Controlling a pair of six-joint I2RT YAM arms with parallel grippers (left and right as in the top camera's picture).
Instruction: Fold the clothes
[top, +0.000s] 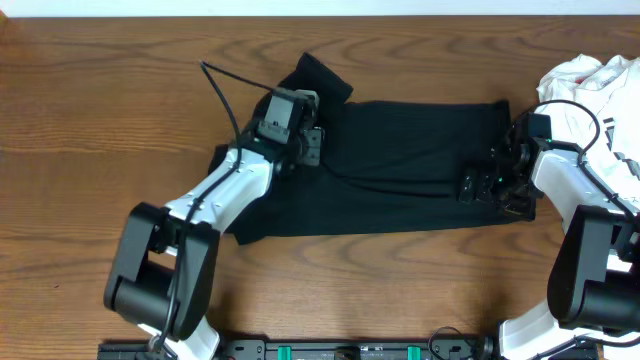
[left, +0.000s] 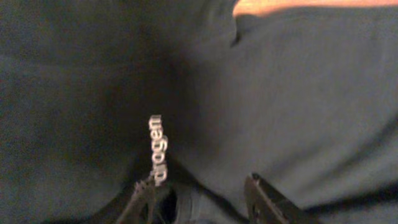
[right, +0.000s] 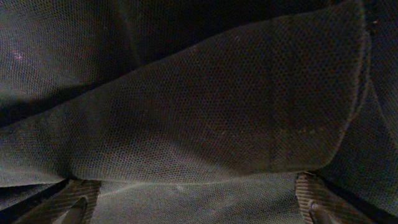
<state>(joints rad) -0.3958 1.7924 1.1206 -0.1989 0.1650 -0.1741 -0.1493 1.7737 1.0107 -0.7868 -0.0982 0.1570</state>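
Note:
A black garment (top: 410, 165) lies spread across the middle of the wooden table, with a sleeve sticking out at the top left. My left gripper (top: 314, 146) is above its left part. In the left wrist view the fingers (left: 205, 202) are apart over dark cloth (left: 298, 93), with a small fold and a white printed label (left: 158, 149) between them. My right gripper (top: 478, 186) sits on the garment's right end. In the right wrist view its fingers (right: 196, 202) are wide apart and pressed down over a flat fold of mesh cloth (right: 205, 118).
A pile of white clothes (top: 592, 82) lies at the far right back corner, next to my right arm. Bare wooden table (top: 100, 120) shows to the left and in front of the garment. A strip of table (left: 311, 6) shows in the left wrist view.

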